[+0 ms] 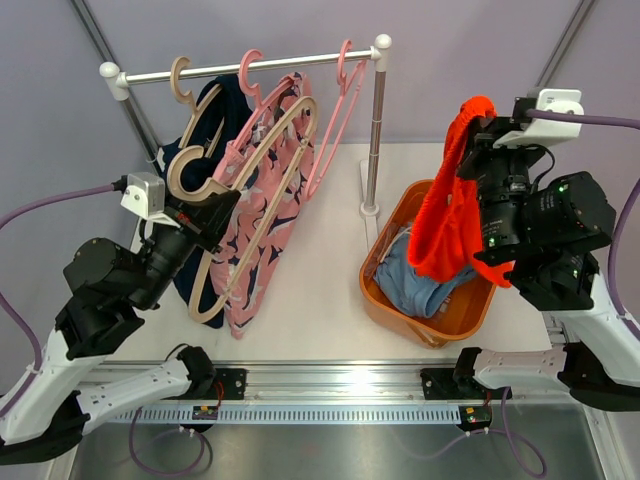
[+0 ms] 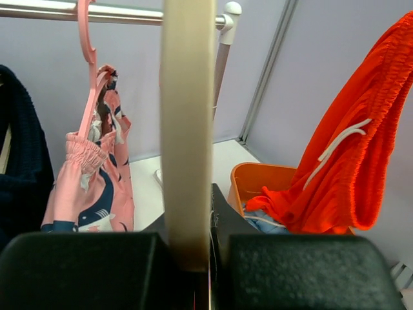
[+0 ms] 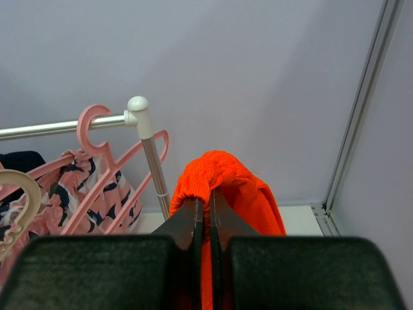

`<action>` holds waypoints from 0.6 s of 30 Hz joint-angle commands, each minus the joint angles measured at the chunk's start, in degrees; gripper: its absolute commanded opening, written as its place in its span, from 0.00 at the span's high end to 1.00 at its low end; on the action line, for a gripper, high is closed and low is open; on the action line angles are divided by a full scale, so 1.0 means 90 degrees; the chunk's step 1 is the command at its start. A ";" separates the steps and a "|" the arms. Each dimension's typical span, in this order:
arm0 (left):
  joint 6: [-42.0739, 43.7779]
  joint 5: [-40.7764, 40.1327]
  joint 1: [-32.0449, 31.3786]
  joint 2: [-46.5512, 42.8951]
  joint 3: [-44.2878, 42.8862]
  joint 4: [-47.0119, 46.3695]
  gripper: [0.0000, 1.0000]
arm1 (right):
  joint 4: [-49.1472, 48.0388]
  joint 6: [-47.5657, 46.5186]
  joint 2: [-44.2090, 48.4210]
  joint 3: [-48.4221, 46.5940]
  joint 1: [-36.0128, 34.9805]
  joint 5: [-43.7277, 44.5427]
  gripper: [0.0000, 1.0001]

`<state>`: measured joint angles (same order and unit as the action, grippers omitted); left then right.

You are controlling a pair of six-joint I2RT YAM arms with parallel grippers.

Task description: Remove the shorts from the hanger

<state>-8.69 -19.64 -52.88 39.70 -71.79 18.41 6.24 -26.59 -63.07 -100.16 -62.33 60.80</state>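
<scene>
Bright orange shorts (image 1: pixel 448 215) hang from my right gripper (image 1: pixel 472 135), which is shut on their waistband (image 3: pixel 219 171) above the orange basket (image 1: pixel 385 255). Light blue shorts (image 1: pixel 420 285) lie in that basket. My left gripper (image 1: pixel 205 215) is shut on a bare beige hanger (image 1: pixel 255 165) that is off the rail; its bar (image 2: pixel 187 129) runs up between the jaws. Pink patterned shorts (image 1: pixel 265 230) hang on a pink hanger (image 1: pixel 252 75). Behind them, dark navy shorts (image 1: pixel 215 110) hang on another beige hanger (image 1: pixel 180 78).
The clothes rack's rail (image 1: pixel 240 68) runs across the back left, and its right post (image 1: pixel 377 120) stands just left of the basket. An empty pink hanger (image 1: pixel 340 100) hangs near that post. Grey walls close in behind and on both sides.
</scene>
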 commanded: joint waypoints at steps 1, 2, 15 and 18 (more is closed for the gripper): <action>-0.0060 -0.0406 -0.0032 0.0129 -0.0441 0.0043 1.00 | 0.0194 0.0453 0.0036 -0.0345 0.0137 -0.0193 1.00; -0.0070 -0.0454 -0.0032 0.0197 -0.0480 0.0111 1.00 | 0.0350 0.0512 0.0006 -0.0394 0.0167 -0.0202 1.00; -0.0099 -0.0562 -0.0032 0.0998 -0.1300 0.1196 1.00 | 0.2879 0.4045 0.1097 0.2054 0.1193 -0.0514 0.94; -0.0041 -0.0630 -0.0032 0.1271 -0.1495 0.1362 1.00 | 0.3368 0.5315 0.1527 0.3128 0.1192 -0.0816 0.80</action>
<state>-9.50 -23.59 -52.88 49.67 -81.73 30.76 29.80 5.61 -51.83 -77.73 -52.05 56.31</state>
